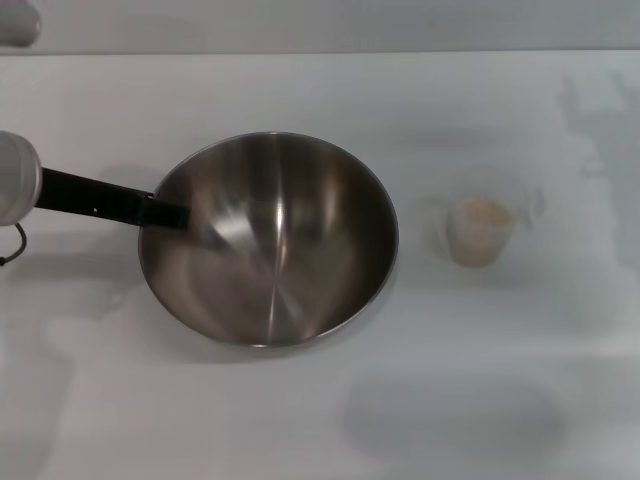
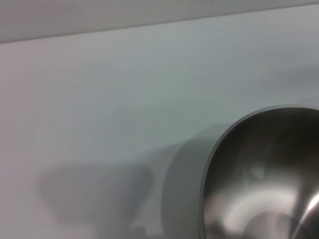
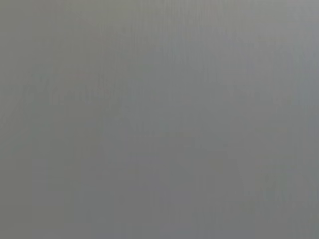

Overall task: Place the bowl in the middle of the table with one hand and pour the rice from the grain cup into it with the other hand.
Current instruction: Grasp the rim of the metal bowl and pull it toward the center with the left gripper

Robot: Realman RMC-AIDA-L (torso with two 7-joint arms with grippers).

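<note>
The large steel bowl (image 1: 270, 240) sits on the white table (image 1: 300, 400), a little left of the middle in the head view. My left gripper (image 1: 172, 214) reaches in from the left, and its black fingers are still open over the bowl's left rim, one of them inside the bowl. The bowl's rim and inside also show in the left wrist view (image 2: 264, 174). The clear grain cup (image 1: 482, 228) stands upright to the right of the bowl, apart from it, with pale rice (image 1: 487, 212) in it. My right gripper is out of view, and the right wrist view shows only plain grey.
The table's far edge (image 1: 320, 52) runs across the top of the head view. A white arm segment (image 1: 15, 178) of my left arm sits at the left edge. Bare tabletop (image 2: 124, 99) lies beyond the bowl in the left wrist view.
</note>
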